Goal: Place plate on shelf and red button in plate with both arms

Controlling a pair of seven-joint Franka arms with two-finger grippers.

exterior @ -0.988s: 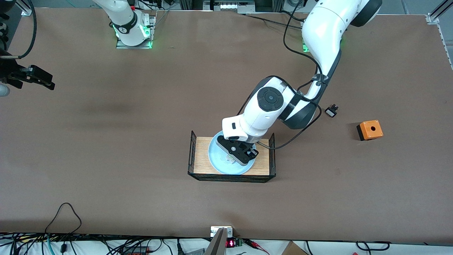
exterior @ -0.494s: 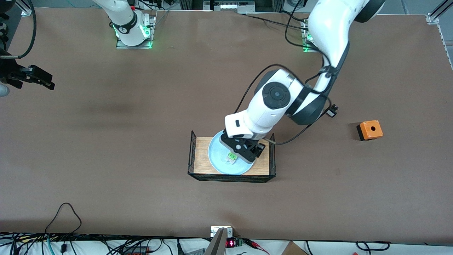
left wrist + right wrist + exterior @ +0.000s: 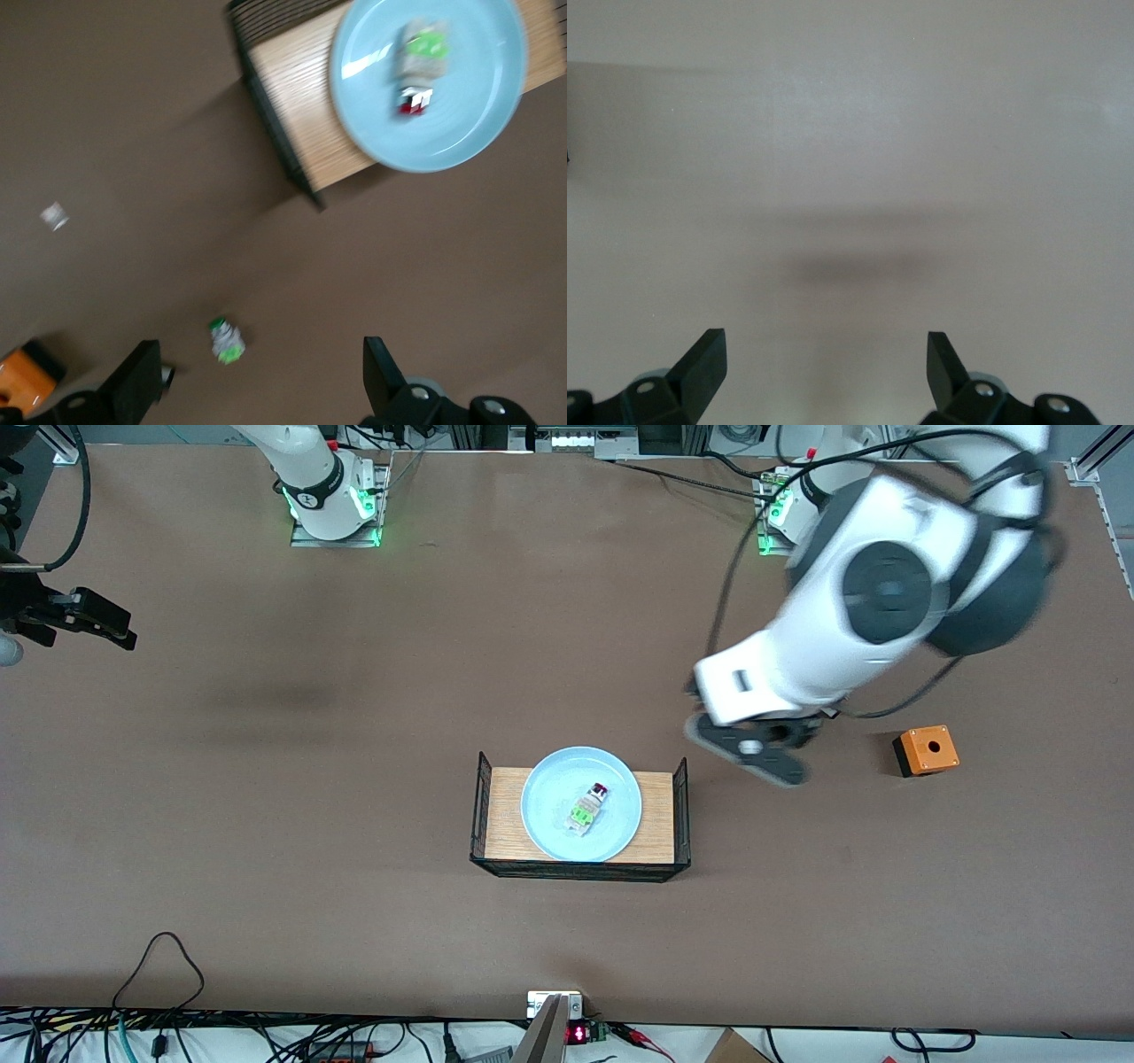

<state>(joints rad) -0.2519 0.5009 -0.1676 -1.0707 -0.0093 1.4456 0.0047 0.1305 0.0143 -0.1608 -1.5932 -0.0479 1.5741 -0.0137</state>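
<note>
The left gripper (image 3: 753, 755), over the plate (image 3: 545, 833) a second ago, now hangs over bare desk (image 3: 354, 921) toward the orange box (image 3: 926, 750), fingers (image 3: 137, 390) spread wide and empty. The red button (image 3: 587, 809) lies on the plate, on the wooden tray (image 3: 501, 815), at about eight o'clock from those fingers, well apart. The right gripper (image 3: 824, 372) waits open at the desk's right-arm edge.

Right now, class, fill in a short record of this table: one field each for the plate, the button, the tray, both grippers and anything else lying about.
plate: on the wooden tray
red button: lying on the plate, free of any gripper
wooden tray: mid-table, black wire ends
left gripper: open, empty, over bare table between tray and orange box
right gripper: open, empty, waiting at the right arm's end of the table
orange box: toward the left arm's end
green-capped switch: on the table under the left gripper
</note>
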